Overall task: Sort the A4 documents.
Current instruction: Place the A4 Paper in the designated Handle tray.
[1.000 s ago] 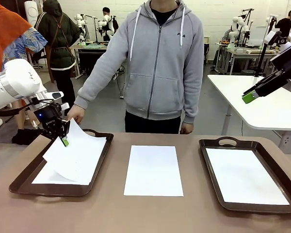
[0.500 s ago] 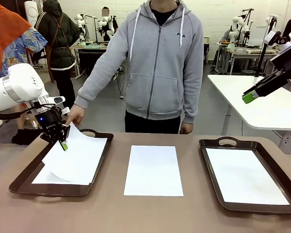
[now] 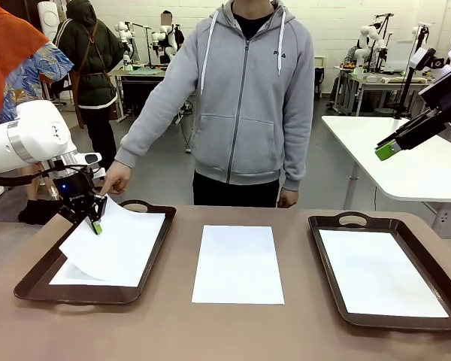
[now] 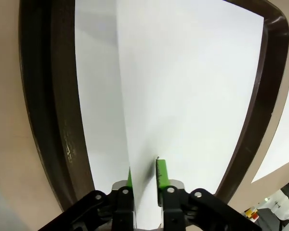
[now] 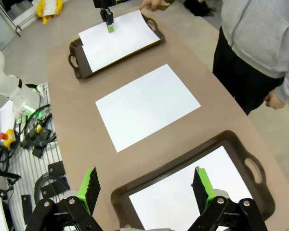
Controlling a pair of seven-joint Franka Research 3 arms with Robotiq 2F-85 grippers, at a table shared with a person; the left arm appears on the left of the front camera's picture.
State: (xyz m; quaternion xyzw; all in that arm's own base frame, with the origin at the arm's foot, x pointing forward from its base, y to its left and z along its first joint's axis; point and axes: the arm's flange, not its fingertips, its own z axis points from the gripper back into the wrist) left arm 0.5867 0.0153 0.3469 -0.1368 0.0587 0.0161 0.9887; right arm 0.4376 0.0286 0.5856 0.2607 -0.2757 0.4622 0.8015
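Sheet (image 3: 116, 248) is straddled by slightly parted left gripper (image 4: 144, 175) near far edge of left tray (image 3: 31, 282); right gripper (image 5: 146, 173) is spread wide, empty.

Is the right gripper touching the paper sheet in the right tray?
Apart. The front view shows the right gripper high above the sheet in the right tray.
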